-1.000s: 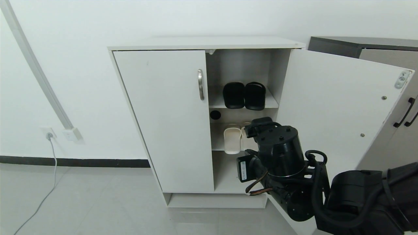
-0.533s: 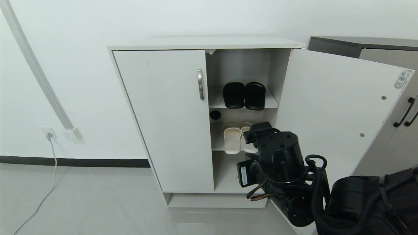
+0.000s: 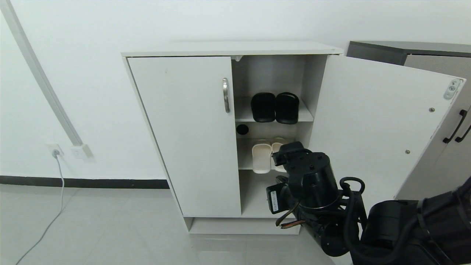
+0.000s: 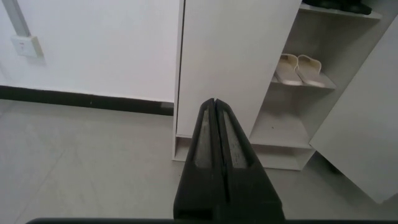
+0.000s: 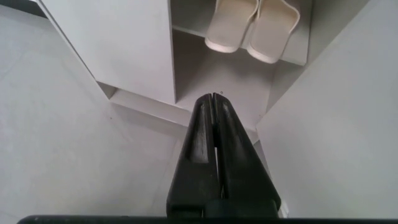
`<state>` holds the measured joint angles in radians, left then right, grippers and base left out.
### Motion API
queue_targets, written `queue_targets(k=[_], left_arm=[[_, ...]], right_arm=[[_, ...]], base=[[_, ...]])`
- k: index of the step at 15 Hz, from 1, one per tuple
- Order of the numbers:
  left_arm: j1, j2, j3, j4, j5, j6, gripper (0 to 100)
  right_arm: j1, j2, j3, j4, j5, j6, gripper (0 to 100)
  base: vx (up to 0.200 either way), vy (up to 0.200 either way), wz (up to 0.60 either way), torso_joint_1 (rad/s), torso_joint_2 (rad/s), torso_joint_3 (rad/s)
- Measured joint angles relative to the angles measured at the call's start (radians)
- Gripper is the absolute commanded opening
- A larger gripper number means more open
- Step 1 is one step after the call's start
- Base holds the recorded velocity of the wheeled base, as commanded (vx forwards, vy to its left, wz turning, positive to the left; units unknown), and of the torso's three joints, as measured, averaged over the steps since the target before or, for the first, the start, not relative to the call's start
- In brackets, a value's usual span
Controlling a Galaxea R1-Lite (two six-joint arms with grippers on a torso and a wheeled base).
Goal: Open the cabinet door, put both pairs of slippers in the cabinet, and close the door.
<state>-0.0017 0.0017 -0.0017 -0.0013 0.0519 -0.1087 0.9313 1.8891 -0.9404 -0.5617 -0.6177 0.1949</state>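
— Where do the slippers lie against the jaws?
— The cream slippers (image 5: 249,25) sit on the middle shelf (image 3: 244,159) of the cabinet (image 3: 228,48), ahead of the right gripper (image 5: 214,98) and apart from it. Its jaws are pressed together with nothing between them.
— How does that pair look?
— Plain pale slides, side by side, inner edges touching.
— And the other pair?
— The black slippers (image 3: 263,107) rest one level higher, on the upper shelf (image 3: 243,113), also side by side, matte and dark.
— The left gripper (image 4: 214,102)?
— Jaws together as well, empty, held low over the floor (image 4: 81,162) in front of the closed left door (image 3: 184,136); the cream pair lies off to one side beyond it.
— The doors?
— The right door (image 3: 368,121) stands swung wide; the left one is flush, its metal handle (image 3: 226,95) upright.
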Motion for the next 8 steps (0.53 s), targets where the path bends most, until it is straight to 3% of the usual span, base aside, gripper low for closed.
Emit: queue_targets(k=[3,8], left_arm=[[0.0,0.0,0.0,0.001,0.0,0.0,0],[-0.001,0.0,0.0,0.0,0.0,0.0,0]], right_arm=[[0.0,0.007,-0.003,-0.002,-0.001,0.0,0],[-0.002,0.012,-0.001,0.0,-0.001,0.0,0]], base=[[0.0,0.0,0.0,0.007,-0.19,-0.289],[0.0,0.0,0.0,0.068,-0.49,-0.361]])
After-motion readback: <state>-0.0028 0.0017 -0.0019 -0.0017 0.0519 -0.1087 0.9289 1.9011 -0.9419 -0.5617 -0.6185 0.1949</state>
